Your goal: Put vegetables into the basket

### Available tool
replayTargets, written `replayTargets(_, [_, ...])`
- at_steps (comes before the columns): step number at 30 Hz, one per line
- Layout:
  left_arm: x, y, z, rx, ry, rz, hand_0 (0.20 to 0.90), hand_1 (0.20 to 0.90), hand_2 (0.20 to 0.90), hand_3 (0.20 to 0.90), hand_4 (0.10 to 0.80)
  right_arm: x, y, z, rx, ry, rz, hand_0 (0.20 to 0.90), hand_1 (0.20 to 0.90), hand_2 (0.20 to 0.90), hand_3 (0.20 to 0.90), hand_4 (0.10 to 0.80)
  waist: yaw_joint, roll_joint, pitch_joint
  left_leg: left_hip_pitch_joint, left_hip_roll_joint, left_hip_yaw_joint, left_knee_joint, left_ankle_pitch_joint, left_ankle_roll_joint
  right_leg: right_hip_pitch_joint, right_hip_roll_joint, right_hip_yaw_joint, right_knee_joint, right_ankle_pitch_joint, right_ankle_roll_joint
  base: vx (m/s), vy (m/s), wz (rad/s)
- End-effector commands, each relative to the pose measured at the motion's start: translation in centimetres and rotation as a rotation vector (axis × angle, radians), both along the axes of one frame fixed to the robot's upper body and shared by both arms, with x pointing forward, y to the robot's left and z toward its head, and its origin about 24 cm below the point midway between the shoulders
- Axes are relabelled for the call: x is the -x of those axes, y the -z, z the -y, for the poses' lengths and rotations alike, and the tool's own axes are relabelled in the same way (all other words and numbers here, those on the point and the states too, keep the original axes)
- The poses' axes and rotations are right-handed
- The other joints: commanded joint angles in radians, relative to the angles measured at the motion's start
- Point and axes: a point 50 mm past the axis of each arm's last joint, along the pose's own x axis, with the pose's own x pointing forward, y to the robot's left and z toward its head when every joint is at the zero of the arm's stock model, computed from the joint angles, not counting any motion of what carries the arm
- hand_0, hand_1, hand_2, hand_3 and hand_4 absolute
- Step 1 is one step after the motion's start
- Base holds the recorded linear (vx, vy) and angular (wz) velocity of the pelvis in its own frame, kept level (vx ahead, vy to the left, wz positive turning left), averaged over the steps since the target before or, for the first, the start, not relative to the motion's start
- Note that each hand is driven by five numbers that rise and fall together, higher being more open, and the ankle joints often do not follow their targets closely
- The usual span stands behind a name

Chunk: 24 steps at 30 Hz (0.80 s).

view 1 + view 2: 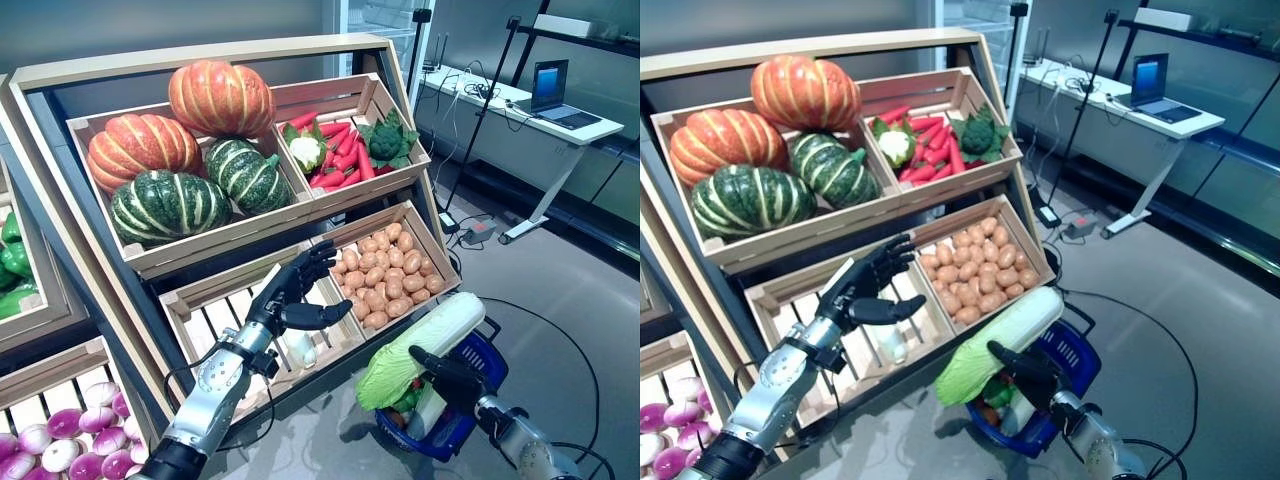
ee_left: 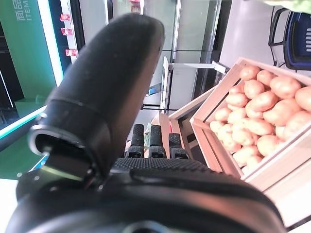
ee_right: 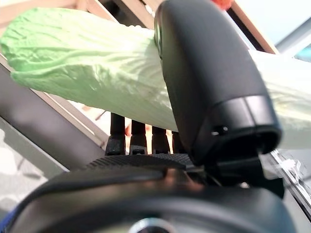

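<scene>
A long pale-green napa cabbage (image 1: 420, 343) is held tilted over the blue basket (image 1: 445, 435), which stands on the floor at the foot of the shelf and holds some vegetables. My right hand (image 1: 447, 375) is shut on the cabbage. In the right wrist view the thumb (image 3: 209, 87) lies across the cabbage (image 3: 82, 73) and the fingers curl under it. My left hand (image 1: 292, 290) hovers open in front of the slatted lower crate (image 1: 215, 310), holding nothing. A white vegetable (image 1: 299, 349) lies in that crate just below the hand.
The wooden shelf holds a potato crate (image 1: 385, 275), pumpkins (image 1: 180, 150), and a crate of carrots, cauliflower and broccoli (image 1: 345, 150). Purple onions (image 1: 60, 440) and green peppers (image 1: 12, 260) sit at the left. A desk with a laptop (image 1: 550, 95) stands behind on the right.
</scene>
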Motion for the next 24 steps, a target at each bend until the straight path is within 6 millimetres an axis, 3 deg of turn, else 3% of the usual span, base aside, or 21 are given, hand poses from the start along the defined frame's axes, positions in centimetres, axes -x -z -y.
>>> replayTargets(1, [-1.0, -4.0, -0.2, 0.031, -0.031, 0.239, 0.9, 0.9, 0.9, 0.9, 0.8, -4.8, -6.1, 3.2, 0.025, 0.207, 0.337, 0.3, 0.3, 0.3, 0.3, 0.4, 0.001, -0.007, -0.017, 0.037, -0.034, 0.019, 0.009, -0.097, 0.038, 0.048, 0.016, -0.026, 0.005, -0.016, -0.025, 0.056, -0.02, -0.03])
replayTargets(8, [-0.2, -0.5, -1.9, -0.076, -0.167, 0.084, 0.9, 0.9, 0.9, 0.9, 0.8, -3.8, -4.9, 6.1, 0.139, 0.414, 0.2, 0.3, 0.3, 0.3, 0.3, 0.4, 0.002, -0.006, 0.0, 0.036, -0.032, 0.026, 0.009, -0.096, 0.042, 0.046, 0.022, -0.021, 0.005, -0.014, -0.027, 0.023, -0.017, -0.04])
replayTargets(14, [0.3, 0.9, -2.9, -0.093, -0.227, 0.01, 0.9, 0.9, 0.9, 0.9, 0.8, -4.1, -5.8, 8.6, 0.172, 0.558, 0.194, 0.3, 0.3, 0.3, 0.3, 0.4, 0.017, -0.007, 0.018, 0.038, -0.033, 0.032, 0.015, -0.092, 0.043, 0.054, 0.021, -0.034, 0.005, -0.016, -0.032, 0.022, -0.036, 0.0])
replayTargets(15, [0.2, 0.9, -3.0, -0.091, -0.238, 0.01, 0.9, 0.9, 0.9, 0.9, 0.8, -4.4, -6.1, 9.0, 0.202, 0.589, 0.187, 0.3, 0.3, 0.3, 0.3, 0.4, 0.023, -0.003, 0.029, 0.029, -0.029, 0.02, 0.046, -0.114, 0.039, 0.052, 0.018, -0.036, 0.032, -0.036, -0.029, -0.016, -0.052, 0.0])
replayTargets(20, [-1.6, -1.3, -2.2, -0.091, -0.223, 0.097, 0.9, 0.9, 0.9, 0.9, 0.8, -6.3, -7.9, 10.0, 0.285, 0.634, 0.226, 0.3, 0.3, 0.3, 0.3, 0.4, 0.047, -0.003, 0.115, -0.131, -0.005, -0.02, 0.284, -0.186, 0.044, -0.072, -0.01, -0.062, 0.236, -0.105, -0.048, -0.18, -0.093, 0.02])
replayTargets(24, [-3.1, -3.7, -1.8, -0.061, -0.254, 0.195, 0.9, 0.9, 0.9, 0.9, 0.8, -8.5, -10.7, 10.1, 0.323, 0.646, 0.29, 0.3, 0.3, 0.3, 0.3, 0.4, 0.046, 0.007, 0.21, -0.283, 0.013, -0.041, 0.486, -0.248, 0.047, -0.194, -0.05, -0.067, 0.402, -0.16, -0.066, -0.29, -0.062, 0.08])
